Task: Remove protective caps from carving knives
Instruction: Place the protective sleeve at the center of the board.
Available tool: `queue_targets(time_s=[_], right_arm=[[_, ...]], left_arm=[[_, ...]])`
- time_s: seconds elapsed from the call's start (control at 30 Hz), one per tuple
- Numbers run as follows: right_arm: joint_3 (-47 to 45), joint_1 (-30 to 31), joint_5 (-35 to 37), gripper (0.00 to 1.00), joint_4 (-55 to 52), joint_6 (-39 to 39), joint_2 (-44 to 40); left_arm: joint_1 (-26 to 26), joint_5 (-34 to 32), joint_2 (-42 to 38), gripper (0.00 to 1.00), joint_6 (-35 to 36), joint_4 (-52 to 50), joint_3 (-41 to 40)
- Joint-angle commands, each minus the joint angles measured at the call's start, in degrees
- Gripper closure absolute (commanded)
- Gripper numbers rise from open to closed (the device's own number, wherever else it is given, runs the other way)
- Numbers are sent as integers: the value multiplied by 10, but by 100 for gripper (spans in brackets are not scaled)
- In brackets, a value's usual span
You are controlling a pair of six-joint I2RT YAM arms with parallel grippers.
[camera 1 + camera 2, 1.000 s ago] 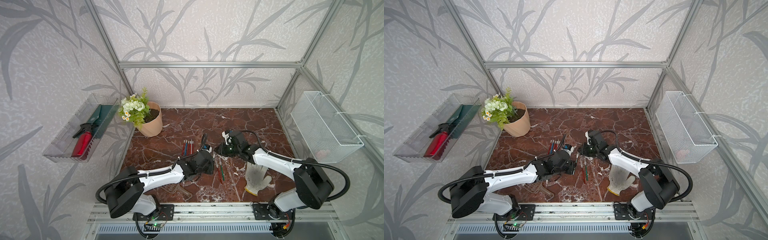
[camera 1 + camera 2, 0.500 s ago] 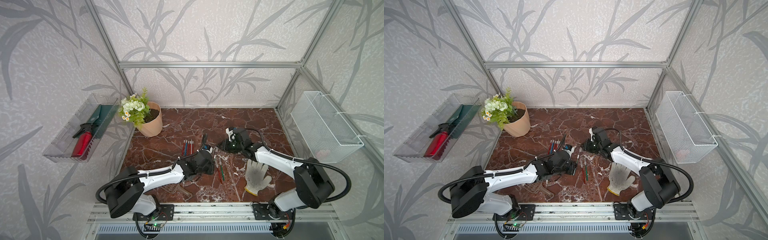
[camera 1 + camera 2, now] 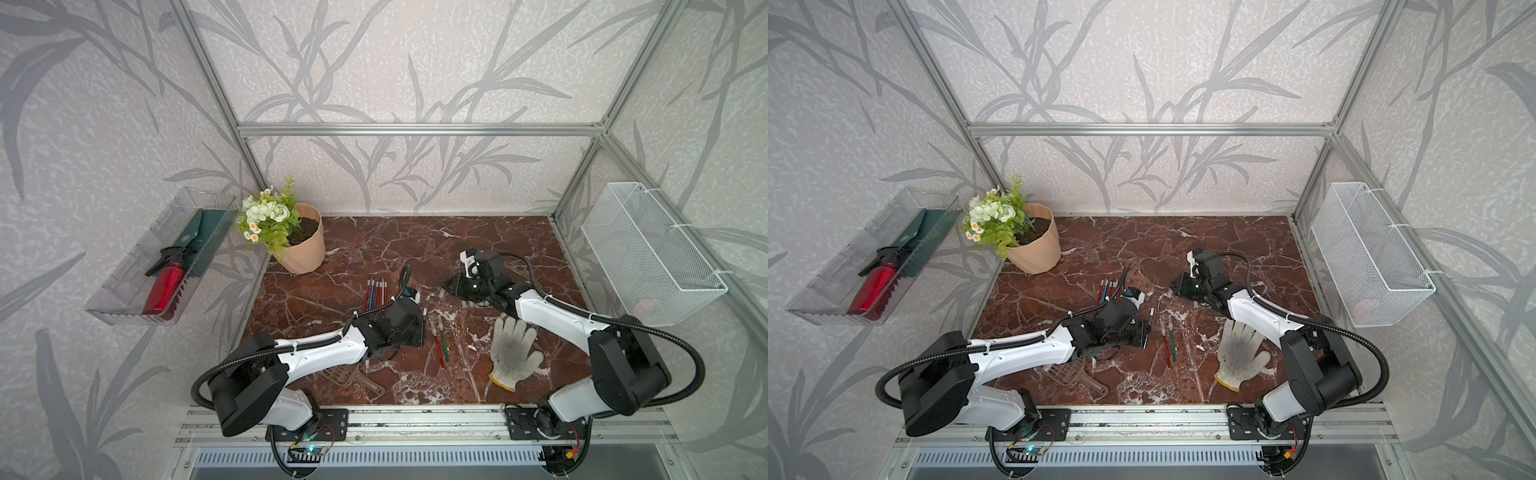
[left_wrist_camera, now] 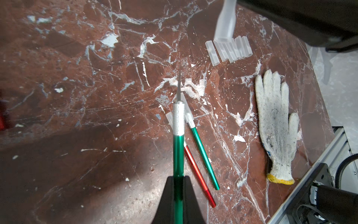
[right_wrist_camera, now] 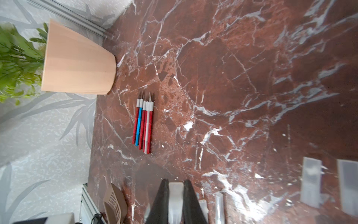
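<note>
**Green-handled carving knife [image 4: 178, 151] in left tool [image 4: 178, 181], translucent cap [image 5: 175, 201] in right tool [image 5: 175, 184]**

Pinches the knife's handle with the left tool, fingers pressed on it from both sides, silver collar and bare blade [image 4: 179, 85] jutting ahead above the red marble-patterned desk [image 4: 96, 97]. Clamps the cap between the right tool's black fingers, low over the desk and well apart from the blade's tip. Shows, in the left wrist view, a row of loose caps [image 4: 229, 49] lying side by side on the desk, right by the held one. Shows beneath the held knife two more on the desk, a green knife [image 4: 203, 153] and a red knife [image 4: 199, 174], close together, each with a cap on its tip. Shows in a top view a bundle of bare-tipped knives [image 3: 376, 293], red and blue, between the left tool and the flower pot [image 3: 301, 249]. Shows a soiled white work glove [image 3: 513, 353] flat beside the right arm, a brown slotted scoop [image 3: 365, 382] near the left arm's base.
</note>
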Motion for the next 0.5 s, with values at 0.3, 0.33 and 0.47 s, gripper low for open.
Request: queue_targets(time_s=[0.3,0.33,0.47], right_arm=[[72,-5,74,88,-190,-148,49],[79,-5,84,88,-205,-155,55],[97,-5,107,88,-233,-167,70]], left_arm=[[29,9,-30,95,-5,6,-24],[31,8,-31,95,-4,6,-25],[39,9,-38,95,3,8,-28]])
